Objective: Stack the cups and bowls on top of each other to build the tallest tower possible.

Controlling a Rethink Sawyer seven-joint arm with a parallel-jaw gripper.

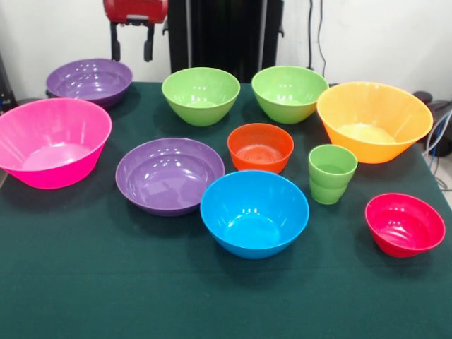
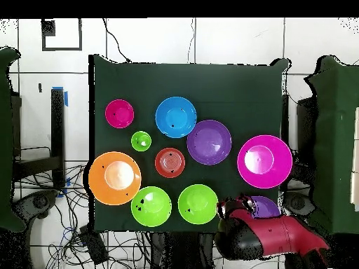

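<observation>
My gripper (image 1: pixel 132 44) hangs open and empty at the table's far side, just right of and above a shallow purple bowl (image 1: pixel 90 80). On the green cloth stand a large hot-pink bowl (image 1: pixel 51 141), a second purple bowl (image 1: pixel 169 174), two lime-green bowls (image 1: pixel 200 94) (image 1: pixel 289 92), a large yellow-orange bowl (image 1: pixel 373 120), a small orange bowl (image 1: pixel 260 147), a blue bowl (image 1: pixel 254 212) and a small red-pink bowl (image 1: pixel 405 224). A single lime-green cup stands between the orange and red-pink bowls. All bowls sit upright and apart.
In the overhead view the red arm (image 2: pixel 273 235) covers part of the purple bowl (image 2: pixel 266 205) at the table's near-base corner. The cup shows there left of centre. Cables lie on the floor around the table.
</observation>
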